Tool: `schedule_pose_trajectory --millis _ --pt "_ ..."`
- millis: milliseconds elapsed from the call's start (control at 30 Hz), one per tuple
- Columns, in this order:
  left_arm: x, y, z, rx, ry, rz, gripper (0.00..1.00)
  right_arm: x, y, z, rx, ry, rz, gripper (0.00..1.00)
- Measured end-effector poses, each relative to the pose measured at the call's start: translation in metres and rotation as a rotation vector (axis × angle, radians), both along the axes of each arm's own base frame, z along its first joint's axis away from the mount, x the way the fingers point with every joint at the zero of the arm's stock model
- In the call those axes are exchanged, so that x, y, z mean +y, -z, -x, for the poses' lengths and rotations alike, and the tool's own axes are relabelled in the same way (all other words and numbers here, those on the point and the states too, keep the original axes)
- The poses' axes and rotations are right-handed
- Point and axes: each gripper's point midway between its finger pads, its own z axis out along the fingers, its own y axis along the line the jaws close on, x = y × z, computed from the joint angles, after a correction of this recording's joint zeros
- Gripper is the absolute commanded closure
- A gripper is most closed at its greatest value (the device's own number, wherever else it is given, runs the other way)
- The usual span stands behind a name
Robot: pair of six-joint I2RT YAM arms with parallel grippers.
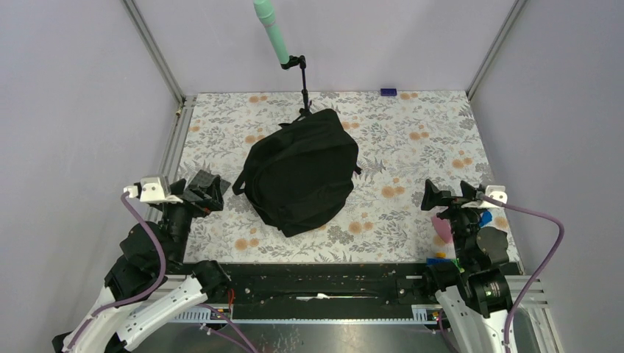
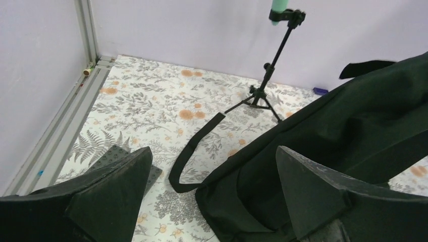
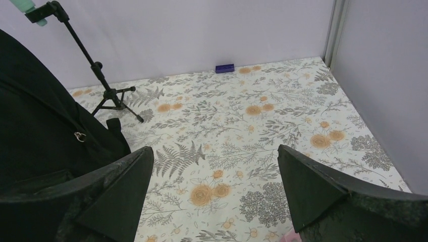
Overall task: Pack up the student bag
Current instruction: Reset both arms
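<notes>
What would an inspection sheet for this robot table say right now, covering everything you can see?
Surface: floral table cover, flat, grey leaves and orange flowers.
Job's things: student bag, black, lying mid-table; no opening visible from above; a strap trails on its left side.
Clutter: tripod stand holding a green cylinder behind the bag; purple block at the far edge; pink item and blue item by the right arm, partly hidden.
Grippers: left end effector open, empty, beside the bag; right end effector open, empty, apart from the bag.
Cables: left purple cable and right purple cable, one looping along each arm.
Surroundings: lilac walls, aluminium frame posts.
</notes>
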Motion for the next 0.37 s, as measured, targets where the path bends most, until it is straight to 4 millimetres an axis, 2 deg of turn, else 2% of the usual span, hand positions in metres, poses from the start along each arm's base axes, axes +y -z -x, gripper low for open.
schedule_pose_trajectory --millis 100,367 --pt "0.0012 0.007 -0.0016 0.015 -0.015 -0.017 0.01 -0.002 0.0058 -0.0023 -0.011 0.011 0.013 0.0" --pt "0.0017 0.0084 -0.0021 0.017 -0.02 -0.025 0.01 -0.0034 0.0 -0.0037 -0.033 0.019 0.026 0.0"
